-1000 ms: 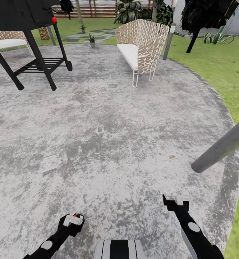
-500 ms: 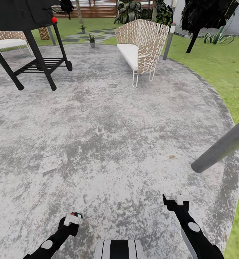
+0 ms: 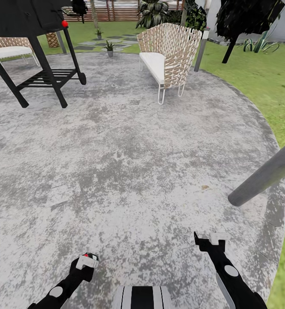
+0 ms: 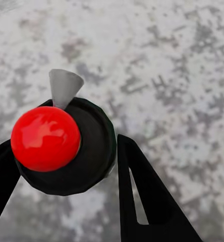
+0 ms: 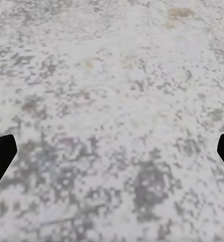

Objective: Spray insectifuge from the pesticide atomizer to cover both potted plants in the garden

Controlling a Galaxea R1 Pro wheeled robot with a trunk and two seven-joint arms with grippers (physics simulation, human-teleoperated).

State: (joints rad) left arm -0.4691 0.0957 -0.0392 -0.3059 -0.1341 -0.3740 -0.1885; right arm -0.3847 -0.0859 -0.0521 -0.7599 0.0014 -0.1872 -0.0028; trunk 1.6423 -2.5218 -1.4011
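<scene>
Left wrist view: the sprayer (image 4: 66,151) sits between the two black fingers (image 4: 147,201) of the left gripper (image 4: 61,166), jaws closed against its round black body. A red ball tops it, with a grey cone nozzle at 12 o'clock. Mottled grey paving (image 4: 167,65) lies beyond.

Head high — wrists close (shared patio (image 3: 129,163))

The two potted plants (image 3: 109,46) at the far patio edge are too small to tell their leaves. The grill (image 3: 26,17) is cut by the top edge. The pesticide atomizer (image 4: 66,146) hides its own body under the cap in the left wrist view.
</scene>
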